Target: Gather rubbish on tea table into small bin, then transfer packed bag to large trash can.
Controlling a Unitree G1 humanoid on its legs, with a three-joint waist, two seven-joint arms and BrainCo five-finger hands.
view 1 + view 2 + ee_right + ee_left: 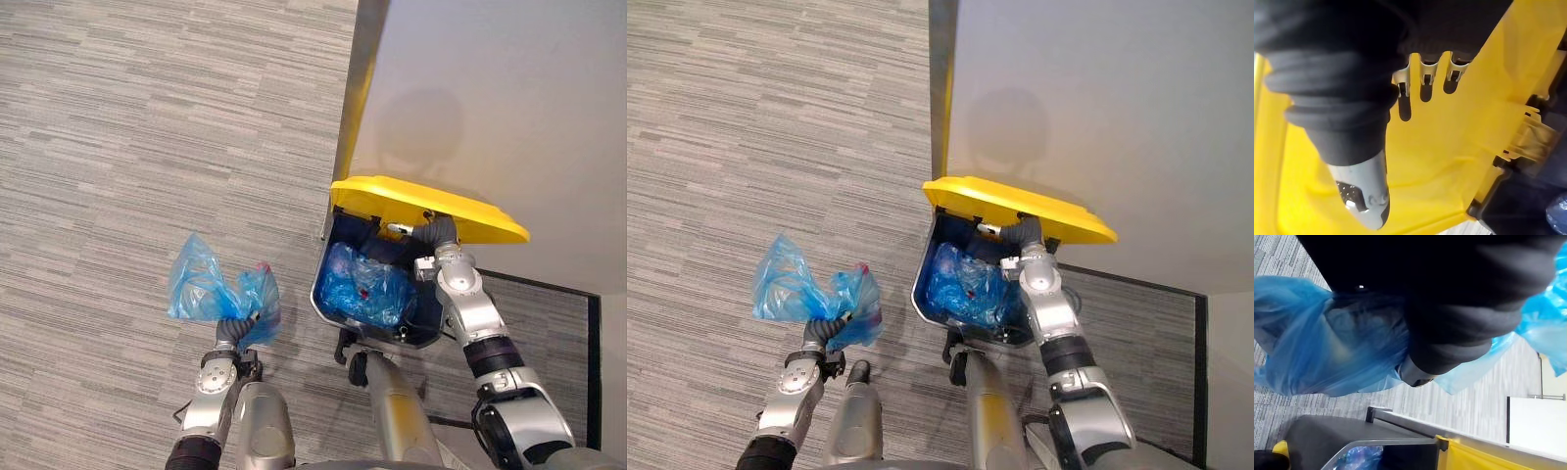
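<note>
My left hand (233, 331) is shut on the gathered neck of a packed blue rubbish bag (211, 289), which hangs above the carpet to the left of the large trash can (326, 257). Up close, the blue bag (1327, 357) bulges past the hand's dark cover. The can is dark with a yellow lid (431, 206) raised open. A blue liner (362, 284) with rubbish lies inside. My right hand (438, 235) reaches under the lid. Its straight fingers (1422, 73) press on the lid's yellow underside (1449, 147).
The can stands against a pale wall (490, 98) with a metal corner strip (358, 78). Grey striped carpet (147, 117) spreads out to the left of the can and the bag.
</note>
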